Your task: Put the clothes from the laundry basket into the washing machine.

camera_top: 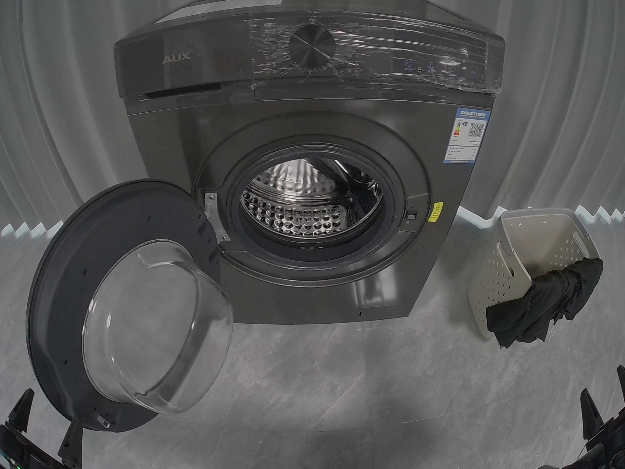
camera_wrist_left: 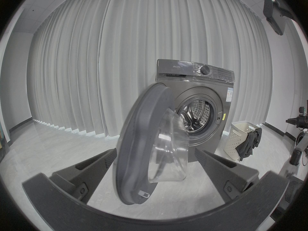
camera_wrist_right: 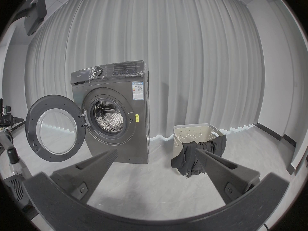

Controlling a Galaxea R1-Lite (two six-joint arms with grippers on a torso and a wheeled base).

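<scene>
A dark grey washing machine stands ahead, its round door swung wide to the left and the steel drum bare inside. To its right on the floor sits a white laundry basket with black clothes draped over its front rim. My left gripper is low at the bottom left, open and holding nothing, close to the door. Low at the bottom right, my right gripper is open and holding nothing, a short way in front of the basket and clothes.
Grey tiled floor spreads in front of the machine. Pleated white curtains line the wall behind. The open door sticks out over the floor on the left.
</scene>
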